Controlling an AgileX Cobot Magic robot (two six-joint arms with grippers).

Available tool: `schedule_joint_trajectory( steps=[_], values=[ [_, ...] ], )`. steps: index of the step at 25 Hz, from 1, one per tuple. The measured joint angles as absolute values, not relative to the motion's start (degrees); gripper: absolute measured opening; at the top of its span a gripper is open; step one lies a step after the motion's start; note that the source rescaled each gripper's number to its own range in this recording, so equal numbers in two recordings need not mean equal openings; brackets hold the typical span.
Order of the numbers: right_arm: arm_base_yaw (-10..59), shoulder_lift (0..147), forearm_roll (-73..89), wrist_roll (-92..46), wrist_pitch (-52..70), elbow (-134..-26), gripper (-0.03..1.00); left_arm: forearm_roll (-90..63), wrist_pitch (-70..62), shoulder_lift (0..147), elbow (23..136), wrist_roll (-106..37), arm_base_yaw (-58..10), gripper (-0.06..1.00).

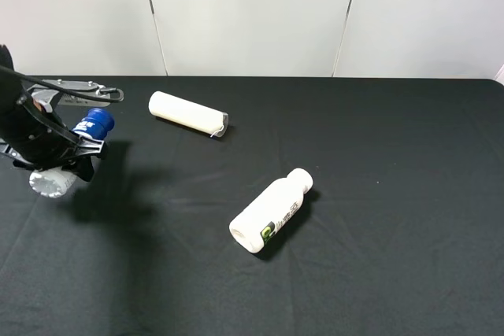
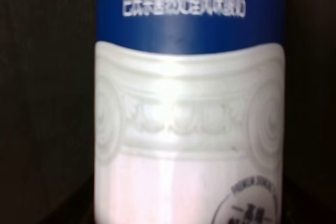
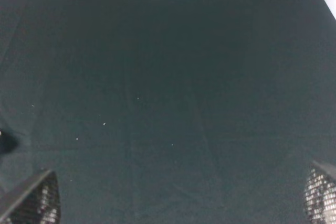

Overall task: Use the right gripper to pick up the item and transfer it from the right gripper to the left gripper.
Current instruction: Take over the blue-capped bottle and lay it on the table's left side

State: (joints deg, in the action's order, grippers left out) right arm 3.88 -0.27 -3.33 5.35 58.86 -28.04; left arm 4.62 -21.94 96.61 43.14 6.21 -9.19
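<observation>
The item, a slim white bottle with a dark-blue cap, is at the far left of the exterior high view. My left gripper is shut across its middle and holds it tilted above the black table, cap toward the back. In the left wrist view its blue-and-white label fills the frame and the fingers are hidden. My right gripper is out of the exterior high view. In the right wrist view its fingertips stand wide apart, open and empty, over bare black cloth.
A plain white tube lies at the back, left of centre. An all-white bottle with a green-black logo lies on its side near the middle. The black table ends at white wall panels behind.
</observation>
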Motion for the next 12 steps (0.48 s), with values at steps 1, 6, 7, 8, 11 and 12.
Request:
schedule_joint_trajectory(
  steps=[1, 6, 7, 8, 11, 12],
  values=[
    [3.9, -0.3, -3.3, 5.4, 58.9, -28.0, 1.0, 4.6, -21.3, 96.6, 42.6, 6.4, -9.2, 0.03],
    [3.9, -0.3, -3.3, 5.4, 58.9, -28.0, 1.0, 4.6, -19.7, 96.6, 40.9, 6.6, -9.2, 0.03],
    [3.9, -0.3, -3.3, 5.4, 58.9, -28.0, 1.0, 4.6, -19.6, 96.6, 40.7, 6.6, -9.2, 0.03],
    [3.9, -0.3, -3.3, 5.4, 58.9, -28.0, 1.0, 4.6, -19.6, 96.6, 40.7, 6.6, -9.2, 0.03],
    [3.9, -0.3, -3.3, 5.4, 58.9, -28.0, 1.0, 4.6, -19.9, 96.6, 40.5, 6.6, -9.2, 0.03],
    [3.9, -0.3, -3.3, 5.4, 58.9, -28.0, 1.0, 4.4, -20.3, 96.6, 40.5, 6.6, -9.3, 0.03]
  ],
)
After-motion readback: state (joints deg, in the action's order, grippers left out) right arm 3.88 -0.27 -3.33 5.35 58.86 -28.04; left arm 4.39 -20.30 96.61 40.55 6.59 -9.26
